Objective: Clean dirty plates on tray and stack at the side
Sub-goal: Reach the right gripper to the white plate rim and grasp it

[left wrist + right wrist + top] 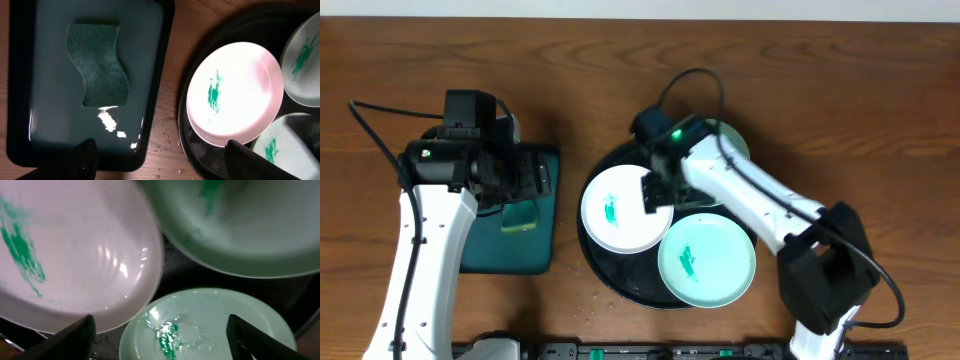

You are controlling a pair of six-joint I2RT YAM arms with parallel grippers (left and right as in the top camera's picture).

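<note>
Hovering over the black tray (603, 268), the right fingers (655, 192) are standing wide apart and holding nothing. The white plate (618, 212) is lying right under them. One mint plate (710, 262) is sitting just below the fingers, and another mint plate (738, 140) is peeking out behind them. All three are lying on the tray and showing green smears.

The plates are crowding each other. In the right wrist view, the white plate's edge is lying over the rim of the mint plate below the fingers. So if the right fingers are pinching the white plate's edge and lifting, the plate could be dragging or tipping its neighbour. The plates are looking shiny too, so one could be slipping out and clattering onto the tabletop (820, 60).

The left fingers (525, 185) are also wide apart and holding nothing. They are hanging over the teal tray (45, 100), with the green sponge (97, 65) lying flat ahead of them. The sponge is looking thick. If the fingers are closing too high, they may be missing it. If they are pushing too low, they may be scraping the tray and shoving it sideways.

No plate is looking clean or stacked at the side yet.
</note>
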